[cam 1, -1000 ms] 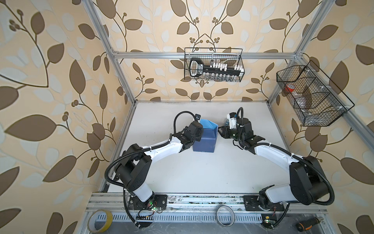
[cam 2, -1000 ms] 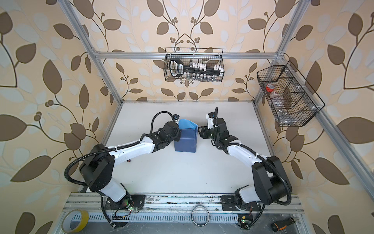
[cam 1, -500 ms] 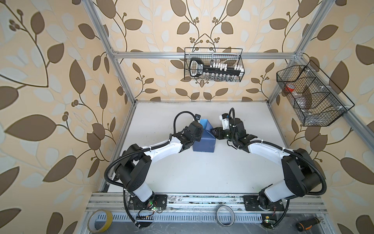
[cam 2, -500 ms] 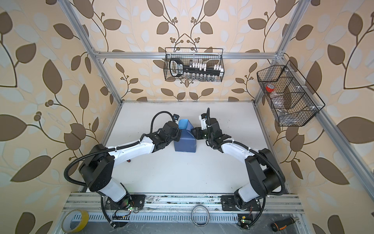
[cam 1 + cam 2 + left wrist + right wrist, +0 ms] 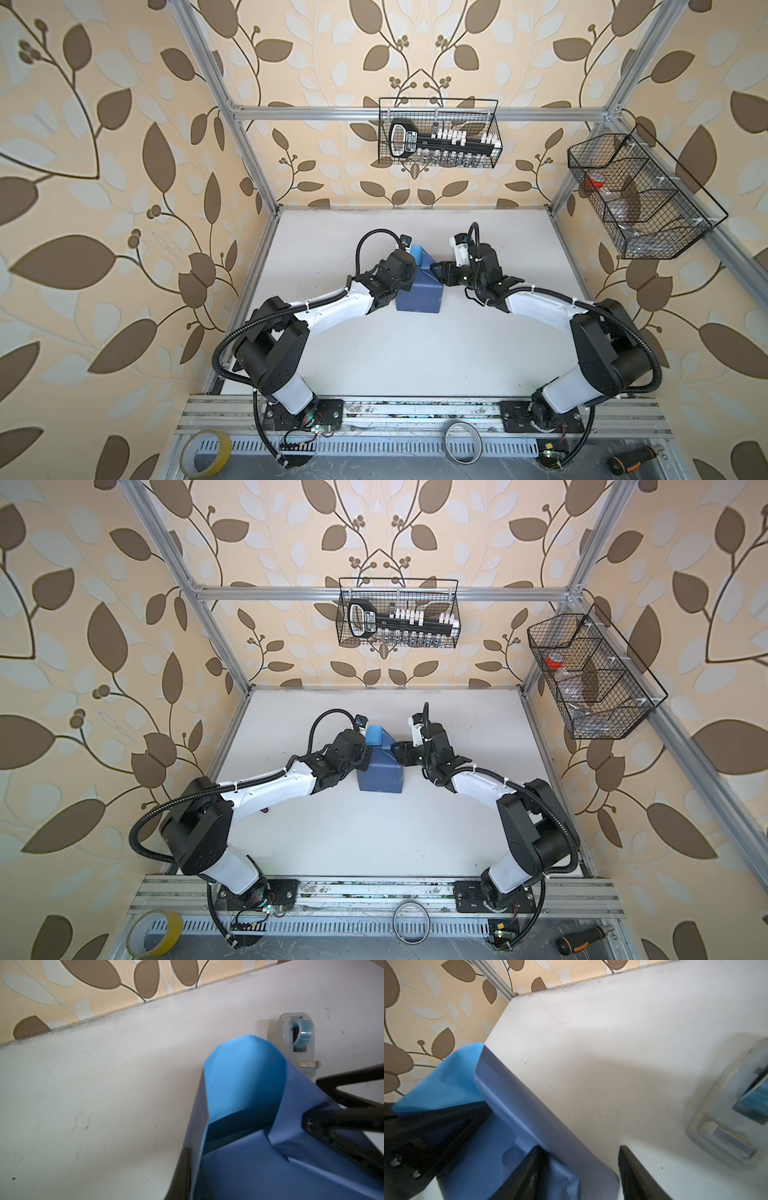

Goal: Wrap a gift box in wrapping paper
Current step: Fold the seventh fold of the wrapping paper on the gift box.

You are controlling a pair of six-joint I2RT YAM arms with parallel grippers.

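Right gripper (image 5: 579,1163) moved in, half-open, touching wrapping paper (image 5: 517,1105)

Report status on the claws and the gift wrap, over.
Left claw shut beside the wrapping paper. Right claw open, one finger against it. Gift box mostly covered, far end open. Tape dispenser on the table close by.

Top views overhead (near-identical), wrist views close, sharing wrapping paper (image 5: 239,1167)

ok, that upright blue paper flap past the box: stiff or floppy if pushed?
Probably floppy: the wrapping paper flap curls over unsupported. Likely holds creases: folds along the gift box look sharp. May spring back; no tape on it.
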